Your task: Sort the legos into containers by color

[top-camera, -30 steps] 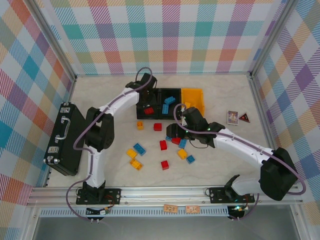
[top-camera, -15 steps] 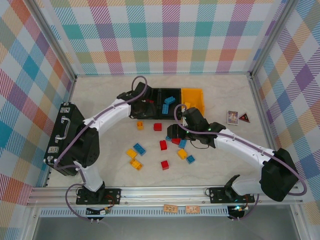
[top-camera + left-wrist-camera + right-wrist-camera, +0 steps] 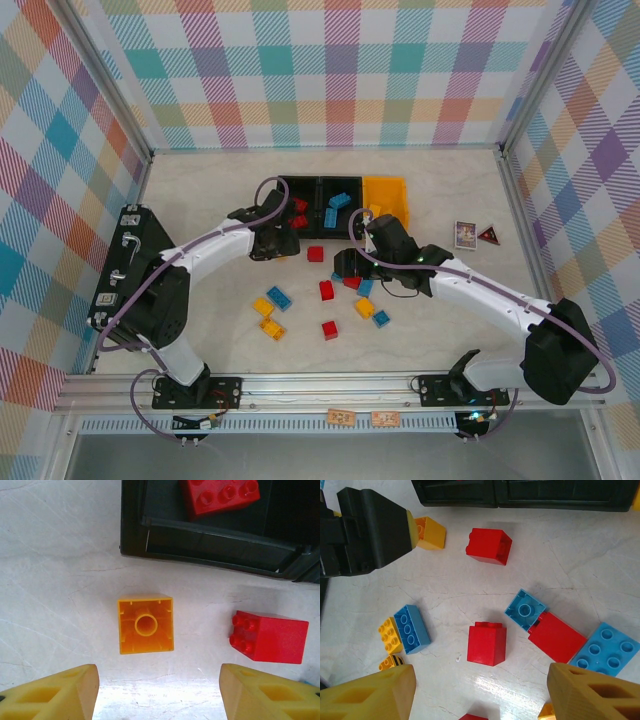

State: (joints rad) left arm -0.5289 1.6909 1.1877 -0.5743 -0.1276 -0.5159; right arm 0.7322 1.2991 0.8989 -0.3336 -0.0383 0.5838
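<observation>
Top view first: the row of three bins (image 3: pixel 340 181) sits mid-table (image 3: pixel 200 185) toward the far edge, with reds in the left black one, blues in the middle one and the yellow bin (image 3: pixel 388 192) at the right end. Loose bricks (image 3: pixel 327 290) are scattered from the table's middle toward the near edge. The left gripper (image 3: pixel 278 244) hangs just in front of the left bin, and the right gripper (image 3: pixel 346 268) is over the thick of the scatter. On the left wrist camera, an orange brick (image 3: pixel 146 624) lies hollow side up, just short of the black bin wall (image 3: pixel 210 542), with a red brick (image 3: pixel 270 636) beside it. The yellow fingers (image 3: pixel 60 690) stand well apart and empty, the orange brick ahead of the gap, not in it. The right wrist camera shows jaws spread wide there too, holding nothing, and a red cube (image 3: pixel 487 642) just ahead of them. This looks like the approach for a pick. The left arm would need to drop, centre on the orange brick, pinch its flat sides, then carry it along to the yellow bin.
</observation>
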